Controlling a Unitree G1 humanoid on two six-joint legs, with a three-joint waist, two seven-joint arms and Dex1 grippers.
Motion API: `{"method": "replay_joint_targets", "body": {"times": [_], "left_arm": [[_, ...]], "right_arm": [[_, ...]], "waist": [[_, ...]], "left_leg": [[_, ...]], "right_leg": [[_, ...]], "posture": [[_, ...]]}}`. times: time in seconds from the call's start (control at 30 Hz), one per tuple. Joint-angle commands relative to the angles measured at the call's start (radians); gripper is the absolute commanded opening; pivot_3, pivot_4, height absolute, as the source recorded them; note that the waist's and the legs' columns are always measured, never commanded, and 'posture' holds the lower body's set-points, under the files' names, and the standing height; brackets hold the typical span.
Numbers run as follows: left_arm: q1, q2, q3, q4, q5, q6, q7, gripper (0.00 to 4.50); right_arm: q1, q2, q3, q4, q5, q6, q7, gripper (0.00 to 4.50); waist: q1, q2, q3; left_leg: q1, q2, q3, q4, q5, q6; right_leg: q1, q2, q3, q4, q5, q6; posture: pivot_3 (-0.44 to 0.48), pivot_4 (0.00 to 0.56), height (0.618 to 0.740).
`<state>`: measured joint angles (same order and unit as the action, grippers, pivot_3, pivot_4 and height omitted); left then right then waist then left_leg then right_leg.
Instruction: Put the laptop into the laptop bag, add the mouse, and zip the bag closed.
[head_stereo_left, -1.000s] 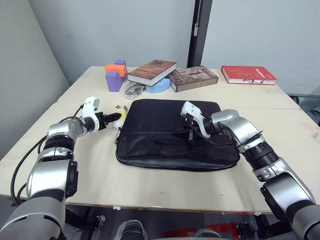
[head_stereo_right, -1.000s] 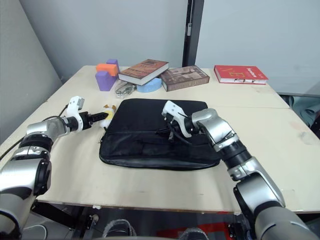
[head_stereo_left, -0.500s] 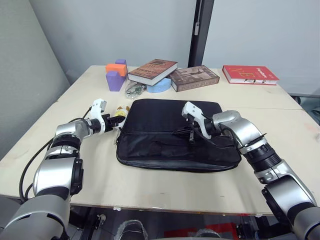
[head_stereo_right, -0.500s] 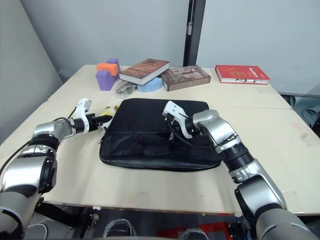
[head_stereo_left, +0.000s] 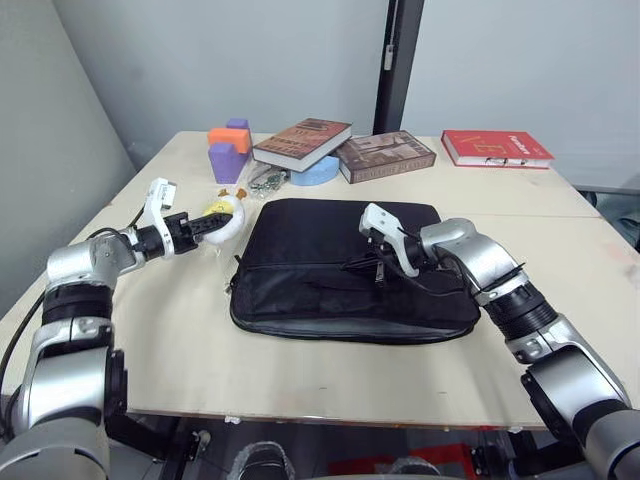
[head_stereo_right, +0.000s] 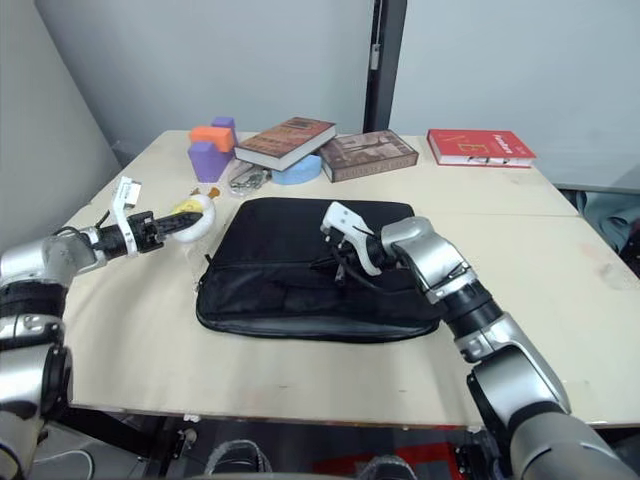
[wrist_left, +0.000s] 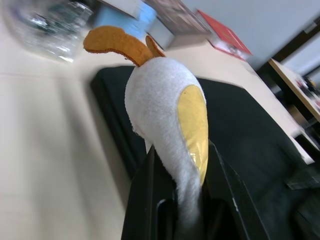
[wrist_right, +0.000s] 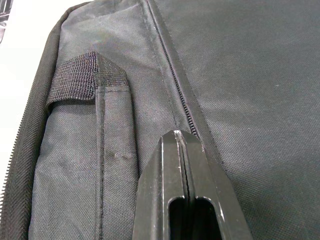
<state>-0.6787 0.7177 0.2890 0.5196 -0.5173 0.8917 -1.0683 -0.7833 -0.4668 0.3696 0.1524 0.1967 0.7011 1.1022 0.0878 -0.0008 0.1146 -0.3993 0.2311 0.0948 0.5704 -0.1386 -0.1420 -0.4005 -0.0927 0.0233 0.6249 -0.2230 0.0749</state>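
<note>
The black laptop bag lies flat in the middle of the table. The laptop and the mouse are out of view. My left gripper is shut on a white-and-yellow plush toy with orange feet and holds it above the table, left of the bag's far left corner. In the left wrist view the toy sticks out from between the two fingers. My right gripper is shut, and its tips rest on the top of the bag by a zipper line and a strap.
At the back of the table lie purple and orange blocks, two books, a blue disc, a clear plastic item and a red book. Bare tabletop runs along the front, in front of the bag.
My left gripper has shut on the plush toy beside the bag's corner, lifted it and drawn it away to the left. The right gripper has stayed on the bag.
</note>
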Motion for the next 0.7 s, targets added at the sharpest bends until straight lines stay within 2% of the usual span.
{"method": "replay_joint_targets", "body": {"times": [0.03, 0.4, 0.53, 0.7], "left_arm": [[0.062, 0.054, 0.013, -0.161, -0.050, 0.073, -0.009, 0.01], [0.441, 0.227, 0.127, -0.532, -0.241, 0.221, -0.116, 0.01], [0.577, 0.235, 0.168, -0.626, -0.283, 0.207, -0.138, 0.01], [0.685, 0.195, 0.179, -0.730, -0.307, 0.175, -0.100, 0.01]], "right_arm": [[0.021, -0.008, 0.056, 0.085, -0.066, 0.021, -0.026, 0.00], [0.007, 0.011, 0.079, 0.123, -0.064, 0.006, -0.011, 0.00], [0.000, 0.020, 0.085, 0.140, -0.061, 0.002, -0.005, 0.00], [0.000, 0.029, 0.092, 0.142, -0.061, 0.003, 0.006, 0.00]], "waist": [[-0.002, 0.000, 0.000], [-0.020, 0.001, 0.000], [-0.026, 0.001, 0.000], [-0.036, 0.001, 0.000]], "left_leg": [[0.000, 0.000, 0.000, -0.001, 0.000, 0.000], [0.001, 0.000, 0.001, -0.005, -0.002, 0.003], [0.001, 0.001, 0.001, -0.009, -0.002, 0.003], [0.001, 0.001, 0.001, -0.012, -0.002, 0.003]], "right_leg": [[0.000, 0.000, 0.000, 0.000, 0.000, 0.000], [-0.002, 0.001, 0.000, -0.001, 0.000, 0.000], [-0.003, 0.001, 0.000, -0.002, 0.000, 0.000], [-0.003, 0.002, 0.000, -0.006, 0.000, 0.000]], "posture": [[0.000, 0.150, 0.740], [0.000, 0.150, 0.740], [0.000, 0.150, 0.740], [0.000, 0.150, 0.740]]}}
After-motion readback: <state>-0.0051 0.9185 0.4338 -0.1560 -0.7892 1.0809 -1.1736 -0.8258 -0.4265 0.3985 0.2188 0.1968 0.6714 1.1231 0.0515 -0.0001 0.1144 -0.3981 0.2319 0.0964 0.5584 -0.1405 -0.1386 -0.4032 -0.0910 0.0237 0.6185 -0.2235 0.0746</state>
